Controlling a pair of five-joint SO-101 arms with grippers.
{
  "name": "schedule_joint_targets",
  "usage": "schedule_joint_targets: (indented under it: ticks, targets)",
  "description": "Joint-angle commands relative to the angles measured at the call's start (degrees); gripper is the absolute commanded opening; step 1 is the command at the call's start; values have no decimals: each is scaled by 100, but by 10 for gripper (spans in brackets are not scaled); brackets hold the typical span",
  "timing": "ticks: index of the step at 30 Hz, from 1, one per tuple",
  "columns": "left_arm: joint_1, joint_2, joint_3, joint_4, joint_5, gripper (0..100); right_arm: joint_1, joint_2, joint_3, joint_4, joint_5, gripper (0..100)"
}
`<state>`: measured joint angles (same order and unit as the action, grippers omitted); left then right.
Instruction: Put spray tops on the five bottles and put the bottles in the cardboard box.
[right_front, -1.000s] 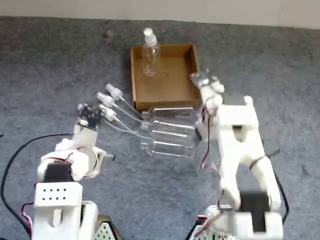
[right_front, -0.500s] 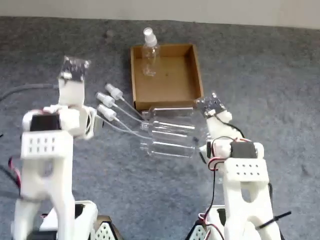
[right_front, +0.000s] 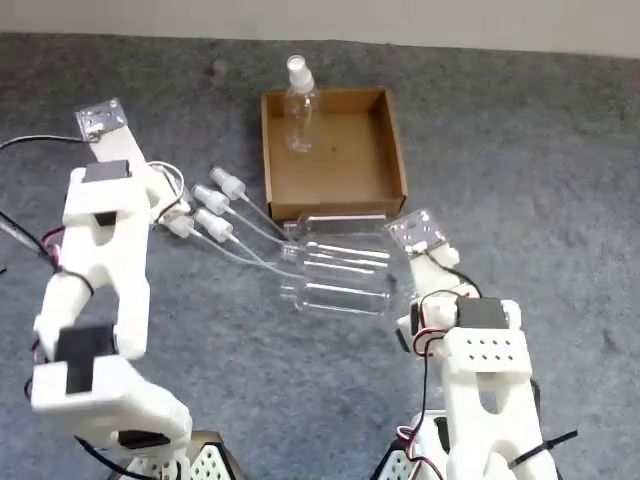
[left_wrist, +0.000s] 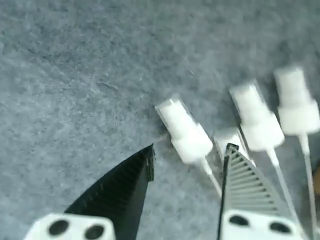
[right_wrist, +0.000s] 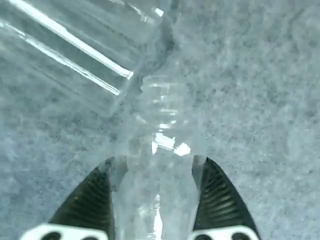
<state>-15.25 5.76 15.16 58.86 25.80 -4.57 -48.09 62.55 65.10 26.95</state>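
White plastic is what my left hand (left_wrist: 190, 150) hangs over: its two fingers are spread wide, and the nearest spray top (left_wrist: 182, 132) lies on the grey surface (left_wrist: 75, 75) right in the gap between them. That top's long axis runs slantwise across the gap. Its head points away from my wrist, and its thin tube trails back past the grey finger (left_wrist: 240, 175). It sits a little closer to that finger than to the black one. Three more tops (left_wrist: 255, 120) lie just beside it on the grey finger's side, so I judge that closing cleanly on only one calls for a small shift toward the black finger.

My right hand (right_wrist: 156, 165) is clamped on a clear bottle (right_wrist: 159, 125), one finger on each flank. The bottle's length lines up with my wrist, and its bare threaded neck points outward at the other bottles (right_wrist: 75, 50) lying on their sides. I cannot tell whether it is lifted off the surface.

From above, the tops lie on my left arm's side and the loose bottles (right_front: 340, 265) lie against the near edge of the cardboard box (right_front: 395, 150). One capped bottle (right_front: 298, 110) already stands in the box's far corner.
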Motion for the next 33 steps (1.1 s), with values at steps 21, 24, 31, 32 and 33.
schedule_joint_targets:
  ticks: [21,24,31,32,33]
  targets:
    - [-268,1552,-1182,-123,246,4,66,-163,189,-198,-79,4]
    - [-268,1552,-1525,132,-299,4,66,-163,180,-198,-79,4]
    - [-259,1481,-3310,1899,-1292,4,66,-163,180,-198,-79,4]
    - [-251,1385,-3556,2119,-1371,4,66,-163,171,-198,-79,4]
    - [-233,1253,-3732,2321,-1442,4,22,-163,163,-180,-79,4]
